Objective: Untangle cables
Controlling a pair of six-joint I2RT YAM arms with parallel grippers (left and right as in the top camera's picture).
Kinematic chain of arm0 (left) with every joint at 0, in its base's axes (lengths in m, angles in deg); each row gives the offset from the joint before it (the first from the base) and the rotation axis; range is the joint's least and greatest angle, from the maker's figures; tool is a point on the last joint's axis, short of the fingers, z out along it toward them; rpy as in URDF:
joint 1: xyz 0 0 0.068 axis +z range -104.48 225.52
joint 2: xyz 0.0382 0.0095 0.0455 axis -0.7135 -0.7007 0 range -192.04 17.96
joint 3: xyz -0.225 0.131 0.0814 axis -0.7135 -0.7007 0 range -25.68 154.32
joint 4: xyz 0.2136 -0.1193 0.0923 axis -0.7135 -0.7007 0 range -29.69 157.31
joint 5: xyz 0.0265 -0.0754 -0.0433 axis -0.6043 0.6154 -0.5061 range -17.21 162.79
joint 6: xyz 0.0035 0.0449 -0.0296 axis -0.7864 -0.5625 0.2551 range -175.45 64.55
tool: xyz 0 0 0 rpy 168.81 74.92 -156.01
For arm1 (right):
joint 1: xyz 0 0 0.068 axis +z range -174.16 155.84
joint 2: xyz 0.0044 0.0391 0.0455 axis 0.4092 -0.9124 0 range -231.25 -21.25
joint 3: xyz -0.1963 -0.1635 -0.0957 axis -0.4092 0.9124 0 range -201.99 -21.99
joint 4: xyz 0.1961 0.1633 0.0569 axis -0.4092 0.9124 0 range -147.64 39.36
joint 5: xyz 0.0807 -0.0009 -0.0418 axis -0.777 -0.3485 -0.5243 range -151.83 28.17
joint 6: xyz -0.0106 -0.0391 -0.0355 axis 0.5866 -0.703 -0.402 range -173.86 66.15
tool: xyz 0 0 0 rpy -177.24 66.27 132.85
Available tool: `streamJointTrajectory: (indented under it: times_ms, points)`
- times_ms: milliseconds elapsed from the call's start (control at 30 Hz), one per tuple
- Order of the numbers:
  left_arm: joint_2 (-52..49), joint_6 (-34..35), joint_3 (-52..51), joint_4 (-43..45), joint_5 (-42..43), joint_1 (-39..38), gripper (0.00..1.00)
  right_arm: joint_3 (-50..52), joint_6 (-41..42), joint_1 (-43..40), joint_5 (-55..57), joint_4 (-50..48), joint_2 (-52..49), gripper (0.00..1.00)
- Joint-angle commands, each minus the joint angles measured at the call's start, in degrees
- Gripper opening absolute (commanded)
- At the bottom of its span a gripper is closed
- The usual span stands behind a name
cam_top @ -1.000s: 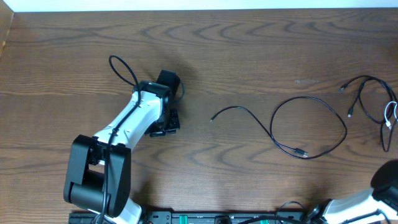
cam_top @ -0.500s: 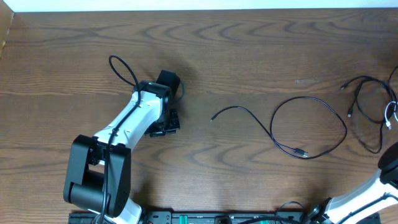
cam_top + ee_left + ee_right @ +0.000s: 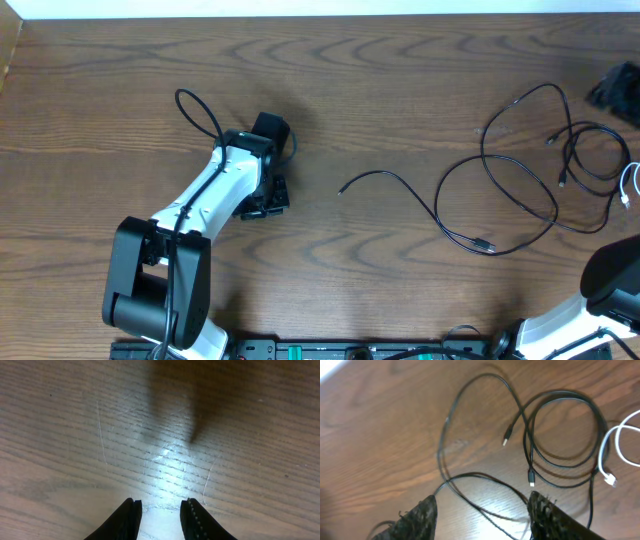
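Black cables sprawl right — white cable at the edge.

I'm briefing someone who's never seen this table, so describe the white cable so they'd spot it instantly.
Go to the right edge of the wooden table, where thin black cables lie in overlapping loops. At the outer side of that bunch curves the white cable, ending in a small plug. It is the only white cord; every neighbour is black.
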Motion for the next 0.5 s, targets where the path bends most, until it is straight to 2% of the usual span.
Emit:
streamJointTrajectory:
  times_ms: [0, 67, 100, 133, 300, 467]
  points:
    - [0.6, 0.3, 0.4, -0.4, 0.1, 0.2, 0.31, 7.9, -1.0, 0.9, 4.7, -3.2, -1.2, 0.5]
    - [0.6, 0.3, 0.4, -0.4, 0.1, 0.2, 0.32, 11.8, 0.4, 0.9, 4.7, -6.3, -1.2, 0.46]
    - [0.6, 0.3, 0.4, -0.4, 0.1, 0.2, 0.31, 15.1, 1.2, 0.9, 5.4, -9.4, -1.2, 0.39]
    - [0.6, 0.3, 0.4, -0.4, 0.1, 0.2, 0.31, 17.6, 2.3, 0.9, 6.3, -11.8, -1.2, 0.36]
    - [0.6, 0.3, 0.4, -0.4, 0.1, 0.2, 0.31, 24.2, 3.2, 0.9, 8.3, -18.9, -1.2, 0.36]
    - [0.6, 0.3, 0.4, -0.4, 0.1, 0.2, 0.31, 30.7, 3.2, 0.9, 13.0, -24.5, -1.2, 0.3]
